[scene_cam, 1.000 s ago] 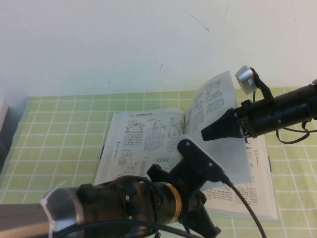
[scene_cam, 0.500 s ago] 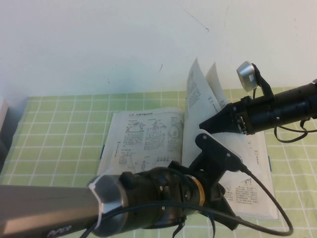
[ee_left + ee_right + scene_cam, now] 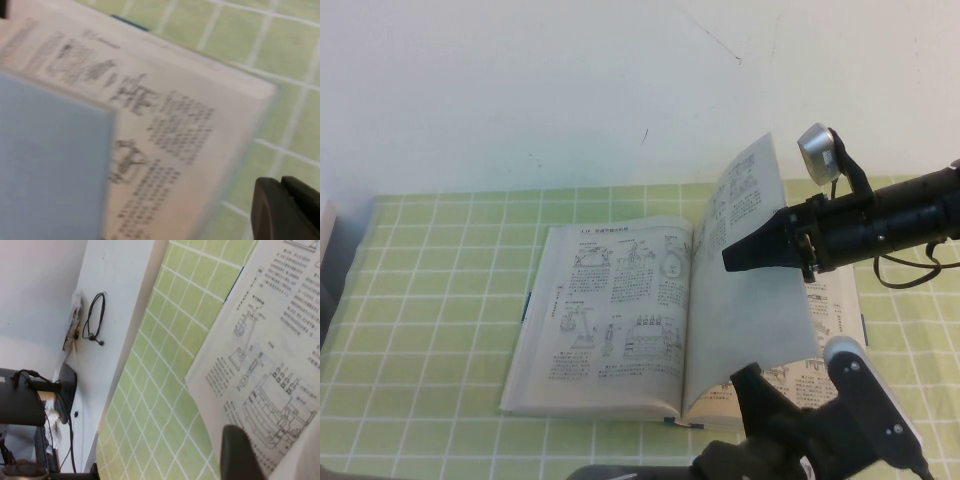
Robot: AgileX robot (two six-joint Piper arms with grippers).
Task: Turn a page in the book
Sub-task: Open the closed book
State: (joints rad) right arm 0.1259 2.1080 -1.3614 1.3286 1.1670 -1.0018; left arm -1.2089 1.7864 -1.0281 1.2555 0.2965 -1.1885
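Left hand [image 3: 285, 210] dropped to near edge, together; right hand [image 3: 745, 255] clamps page [image 3: 745, 290] upright.

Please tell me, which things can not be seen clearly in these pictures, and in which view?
- High view: the left tool at the near edge is cut off by the frame, its state unclear.
- High view: the right tool holds up the page, which hides part of the book and the grip itself.
- Left wrist view: the print is blurred.
- Right wrist view: only one dark fingertip shows.
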